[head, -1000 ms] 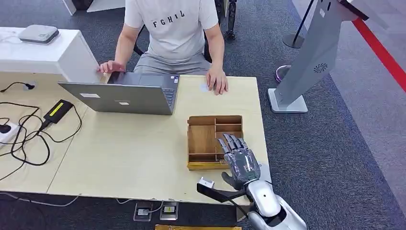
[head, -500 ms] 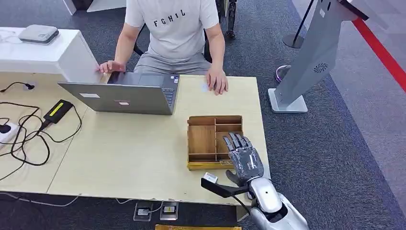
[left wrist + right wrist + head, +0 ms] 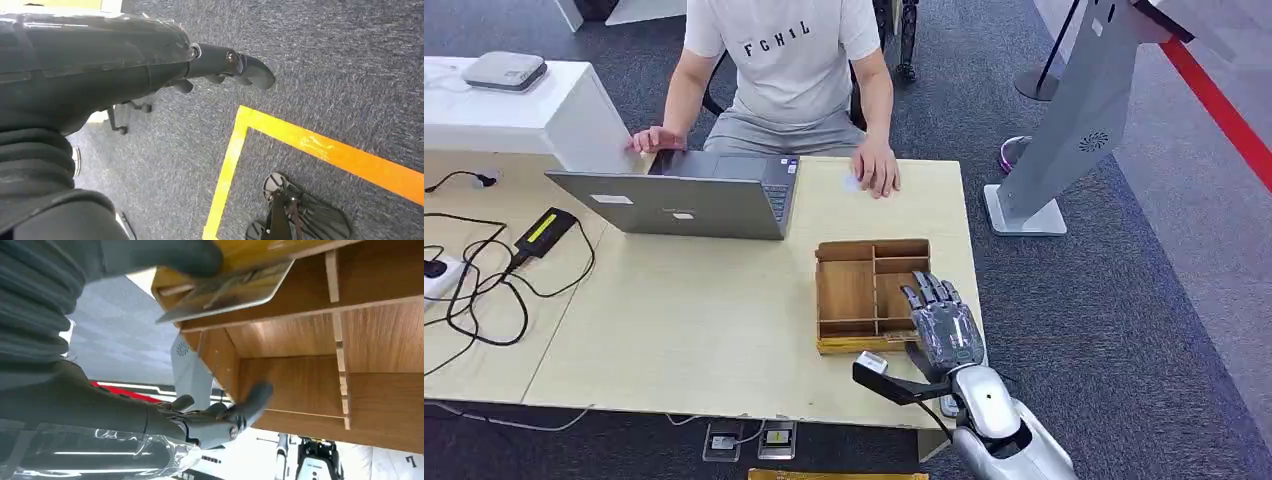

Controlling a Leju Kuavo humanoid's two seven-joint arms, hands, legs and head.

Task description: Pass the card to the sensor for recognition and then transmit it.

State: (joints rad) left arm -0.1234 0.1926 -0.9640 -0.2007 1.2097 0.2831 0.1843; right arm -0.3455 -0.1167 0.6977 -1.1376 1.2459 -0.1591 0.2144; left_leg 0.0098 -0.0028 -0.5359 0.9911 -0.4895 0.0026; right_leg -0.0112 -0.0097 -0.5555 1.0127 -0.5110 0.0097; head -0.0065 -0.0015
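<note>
Over the right side of the tray [image 3: 844,250], on the tabletop [image 3: 704,320]: right hand [image 3: 944,330] poised palm-down, fingers [image 3: 240,410] released and extended, grasping nothing as yet. Card [image 3: 225,290] lying tilted at the tray's near-right corner, one edge propped on the rim, with the thumb [image 3: 165,255] just to the near side of it. Cannot tell whether thumb and card touch.

Step in hand, as judged: picking up the card.

- Keep the hand placed so that the raised card edge sits between thumb and fingers. The propped edge is probably the only part open to a pinch.
- Close slowly. A thin, smooth card is likely to slide flat into the compartment if pushed instead of pinched.
- Avoid pressing on the tray wall or the dividers, since the light wooden tray may shift on the tabletop.
- Lift straight up until clear of the rim, then check the hold before moving toward the sensor.
- Watch the person's hand [image 3: 876,172] at the far edge, well apart from the tray.

Left hand [image 3: 225,62] hanging over the carpet, loosely extended and holding nothing. No action needed there.
</note>
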